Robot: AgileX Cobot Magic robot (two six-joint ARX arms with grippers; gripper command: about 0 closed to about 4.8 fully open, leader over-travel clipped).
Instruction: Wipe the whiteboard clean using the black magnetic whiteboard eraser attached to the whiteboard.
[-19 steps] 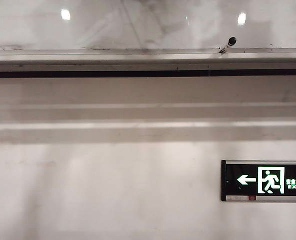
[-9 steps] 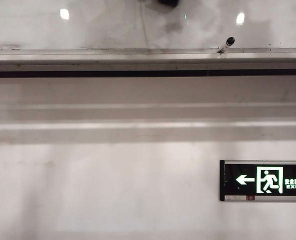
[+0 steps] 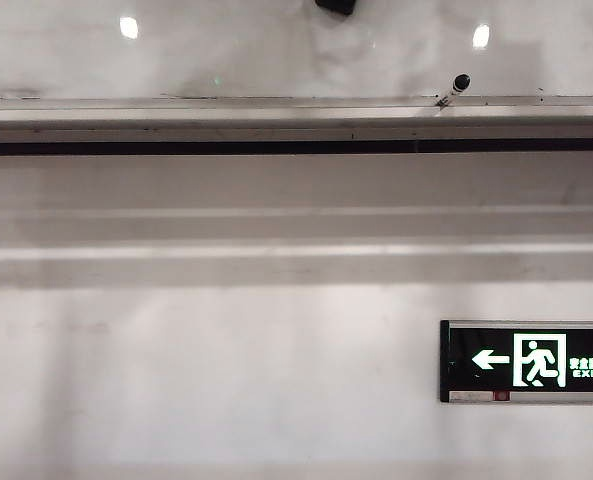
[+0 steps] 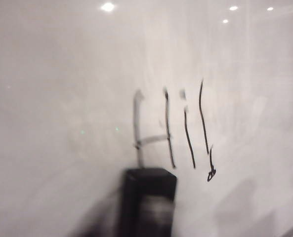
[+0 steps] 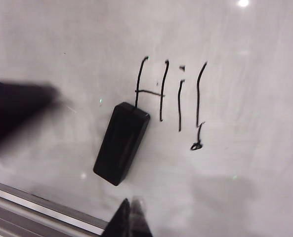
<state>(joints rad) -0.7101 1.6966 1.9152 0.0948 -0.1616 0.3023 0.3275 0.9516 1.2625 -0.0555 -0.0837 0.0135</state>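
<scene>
On whiteboard [image 5: 62, 64], L→R: left gripper [image 5: 18, 108], blurred dark shape, spread can't tell; black eraser [image 5: 121, 143] stuck magnetically below "Hi!" writing [image 5: 168, 96], ready for wiping; right gripper [image 5: 130, 219] fingers pressed together, idle near ledge [image 5: 37, 202].

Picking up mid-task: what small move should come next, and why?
Probably bring the left gripper to the black eraser and grasp it. It sits on the whiteboard at the H, whose first stroke looks faded in the left wrist view. Left gripper blurred, near the eraser; right gripper shut, idle by the ledge.
</scene>
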